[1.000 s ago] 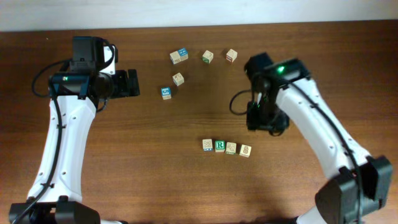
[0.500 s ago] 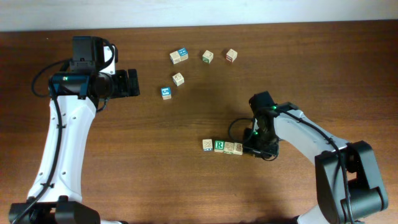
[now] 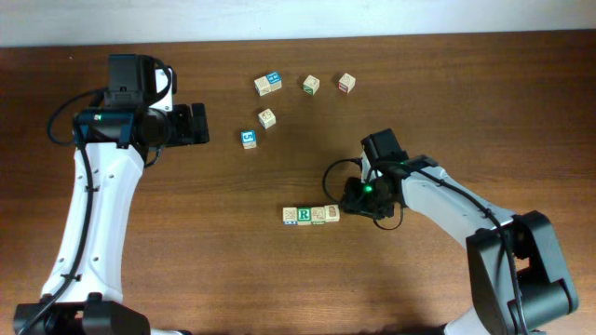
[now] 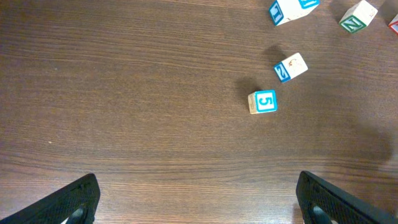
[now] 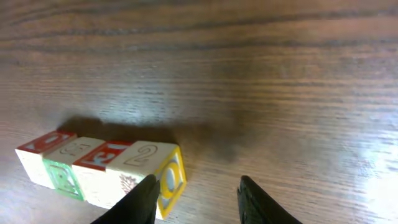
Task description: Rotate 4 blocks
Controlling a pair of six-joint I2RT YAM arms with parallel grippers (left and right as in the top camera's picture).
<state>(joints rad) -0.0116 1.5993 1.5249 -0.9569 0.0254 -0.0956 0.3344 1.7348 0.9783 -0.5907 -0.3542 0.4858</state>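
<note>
Four blocks (image 3: 311, 215) lie side by side in a short row at the table's middle, the second from the left showing a green face with a white "R" (image 3: 304, 216). The right wrist view has the row (image 5: 99, 165) at lower left; its nearest block (image 5: 146, 163) bears a "2" on top and a yellow-framed end face. My right gripper (image 3: 357, 198) (image 5: 199, 200) stands low at the row's right end, open, with bare wood between its fingers. Its left finger (image 5: 144, 200) is against the yellow face's edge. My left gripper (image 3: 199, 124) (image 4: 199, 205) hangs wide open at the far left, away from the row.
Loose cubes lie at the back: a tan and blue pair (image 3: 268, 84), a green-print cube (image 3: 311, 85), a red-print cube (image 3: 346, 82), a tan cube (image 3: 267, 118) and a blue "5" cube (image 3: 249, 139) (image 4: 262, 102). The table's far edge runs behind them.
My right arm came down to the row's right end and moved left. The four blocks slid left and closed up tight. The left arm stayed still.
</note>
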